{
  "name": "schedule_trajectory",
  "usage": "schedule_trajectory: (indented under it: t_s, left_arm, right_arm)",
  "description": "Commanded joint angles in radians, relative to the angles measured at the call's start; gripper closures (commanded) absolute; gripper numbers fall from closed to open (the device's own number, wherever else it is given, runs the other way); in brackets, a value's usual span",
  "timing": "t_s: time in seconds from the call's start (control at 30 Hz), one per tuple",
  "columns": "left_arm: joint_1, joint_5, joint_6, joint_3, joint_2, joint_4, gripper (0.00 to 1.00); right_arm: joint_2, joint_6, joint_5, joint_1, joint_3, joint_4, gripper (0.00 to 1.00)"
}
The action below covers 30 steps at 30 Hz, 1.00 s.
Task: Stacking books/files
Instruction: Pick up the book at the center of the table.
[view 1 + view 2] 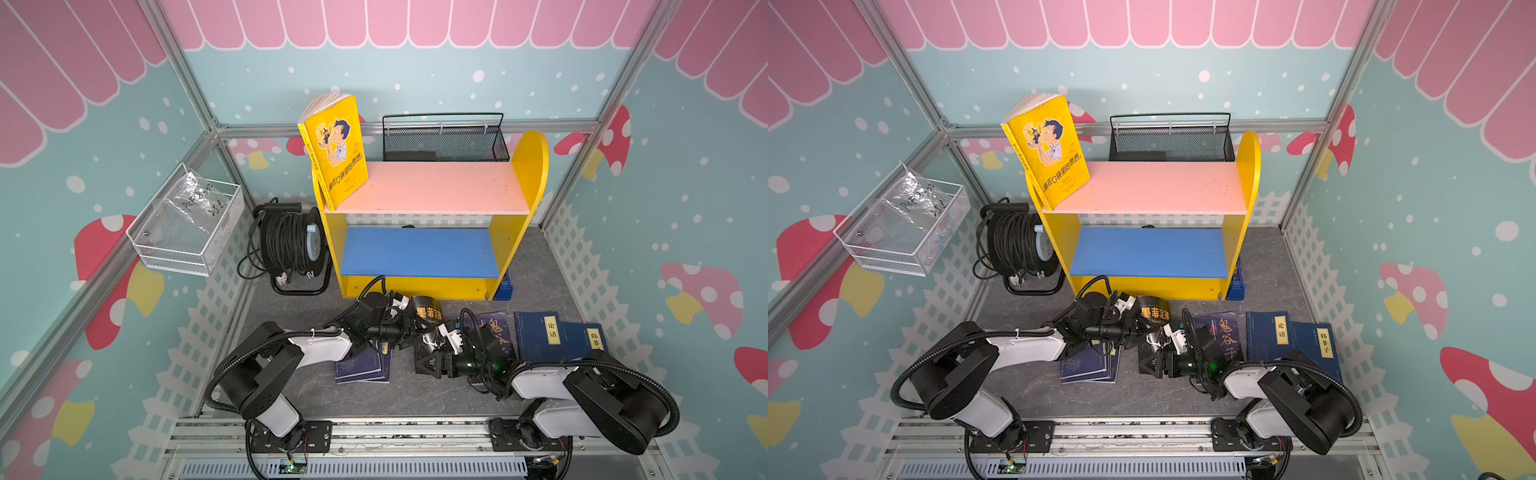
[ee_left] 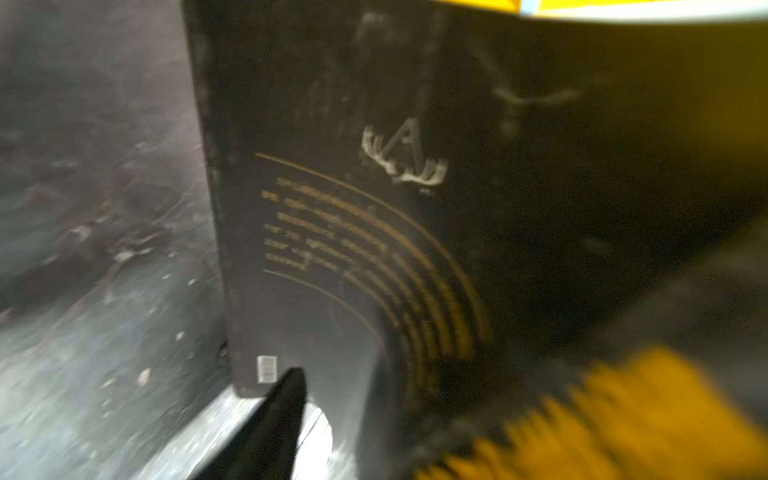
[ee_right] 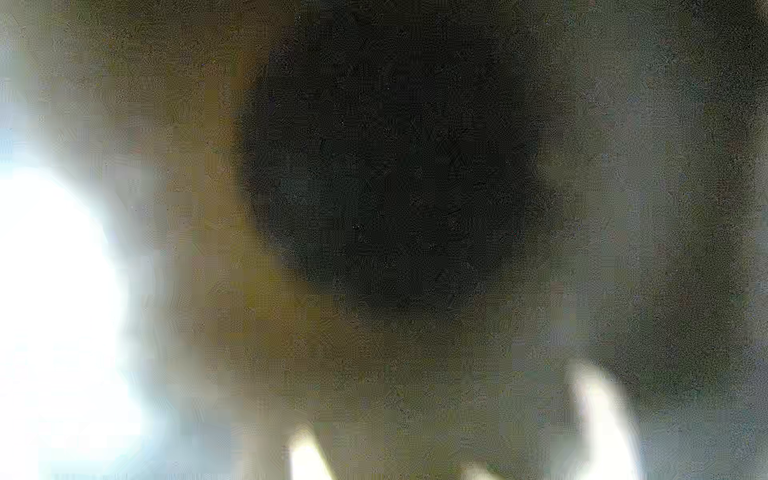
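A black book (image 1: 424, 313) with a yellow title and an antler emblem stands tilted off the floor in front of the shelf (image 1: 436, 187), between both arms. My left gripper (image 1: 409, 326) is at its left side. In the left wrist view the black book's cover (image 2: 374, 124) fills the space past a dark finger (image 2: 282, 415), and blur hides any grip. My right gripper (image 1: 430, 362) is spread open at the book's near end. A yellow book (image 1: 336, 149) stands on the pink top board. Thin navy books (image 1: 361, 368) lie under the left arm. Three navy books (image 1: 536, 336) lie to the right.
A cable reel (image 1: 291, 245) sits left of the shelf, with a white wire basket (image 1: 187, 224) on the left wall. A black mesh basket (image 1: 444, 137) hangs behind the shelf. A blue crate (image 1: 505, 286) stands at the shelf's right foot. The right wrist view is only blur.
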Motion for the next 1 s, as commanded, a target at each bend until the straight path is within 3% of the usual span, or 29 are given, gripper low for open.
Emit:
schedule_trajectory:
  t_s: [0.0, 0.1, 0.27, 0.43, 0.57, 0.7, 0.97]
  left_arm:
    - [-0.032, 0.055, 0.062, 0.095, -0.077, -0.025, 0.67]
    - [-0.032, 0.019, 0.114, 0.132, -0.093, -0.123, 0.87]
    - [-0.031, -0.016, 0.131, 0.178, -0.09, -0.184, 1.0]
    - [-0.026, -0.039, 0.18, 0.241, -0.107, -0.314, 0.96]
    - [-0.022, -0.046, 0.216, 0.274, -0.113, -0.376, 1.0]
    - [-0.007, -0.01, 0.199, 0.28, -0.066, -0.362, 0.98]
    - [0.012, 0.038, 0.099, 0.253, 0.036, -0.22, 1.0]
  right_arm:
    - [0.02, 0.006, 0.004, 0.007, -0.033, -0.22, 0.01]
    - [-0.004, 0.003, -0.004, 0.001, -0.023, -0.226, 0.01]
    - [-0.027, -0.013, -0.003, -0.009, 0.007, -0.259, 0.01]
    - [-0.115, -0.055, 0.039, -0.054, 0.061, -0.374, 0.0]
    - [-0.183, -0.085, 0.05, -0.108, 0.106, -0.444, 0.0]
    - [-0.201, -0.097, 0.068, -0.14, 0.138, -0.494, 0.01]
    - [-0.262, -0.084, 0.258, -0.148, 0.192, -0.701, 0.01]
